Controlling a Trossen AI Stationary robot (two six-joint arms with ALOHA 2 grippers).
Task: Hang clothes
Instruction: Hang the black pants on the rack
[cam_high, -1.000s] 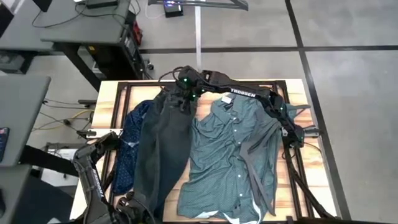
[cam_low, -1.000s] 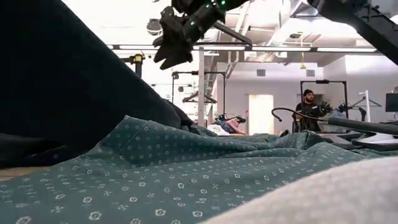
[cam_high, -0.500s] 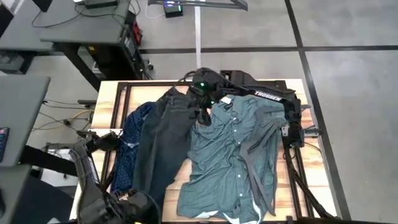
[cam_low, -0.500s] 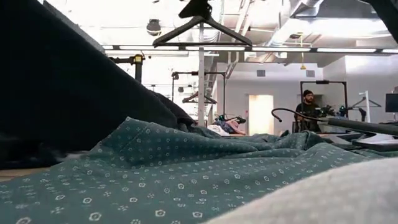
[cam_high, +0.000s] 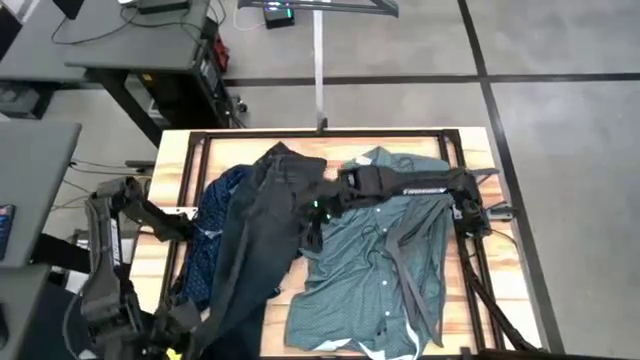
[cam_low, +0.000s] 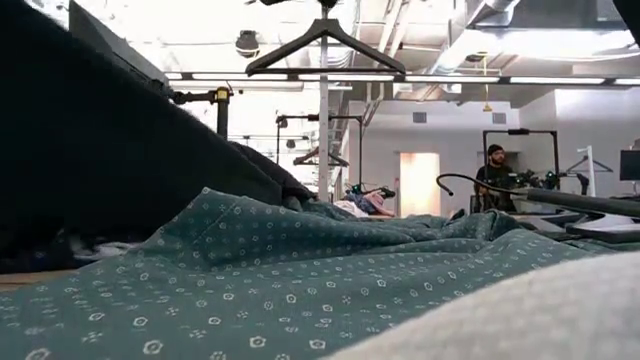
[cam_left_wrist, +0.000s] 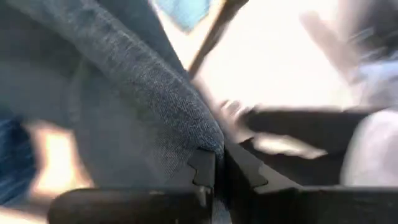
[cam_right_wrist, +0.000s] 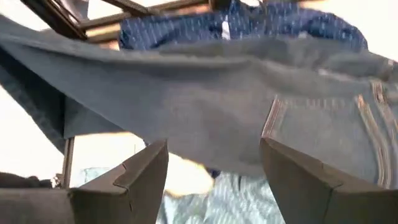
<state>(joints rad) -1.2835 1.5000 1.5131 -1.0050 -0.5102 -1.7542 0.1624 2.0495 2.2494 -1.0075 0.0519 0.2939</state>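
The dark charcoal jeans (cam_high: 260, 220) lie lengthwise down the table's middle-left. They overlap the navy dotted shirt (cam_high: 210, 225) on their left. The teal-green shirt (cam_high: 370, 250) is spread flat on their right. My left gripper (cam_high: 196, 322) is at the near-left corner, shut on the jeans' lower end. My right gripper (cam_high: 312, 212) hovers open over the jeans' right edge. In the right wrist view its fingers (cam_right_wrist: 214, 168) stand apart with the jeans' pocket (cam_right_wrist: 323, 137) ahead of them. My left gripper pinches a fold of the jeans' denim (cam_left_wrist: 202, 140) between its two shut fingers (cam_left_wrist: 202, 169). The cloth rises away from the fingertips. The blur hides which part of the leg this is and how many layers are held.
A black hanger (cam_low: 325, 45) hangs high beyond the table's far edge, near the rack pole (cam_high: 318, 70). A dark grey strip (cam_high: 410, 260) lies across the teal shirt. A black frame (cam_high: 200, 140) rims the wooden tabletop. A person (cam_low: 495, 170) stands far back in the room.
My right gripper has come from the table's far edge, by the jeans' waist, toward the near edge, and is now over the jeans' right edge. My left arm has swung toward the table's left, and the jeans' lower end has shifted left with it.
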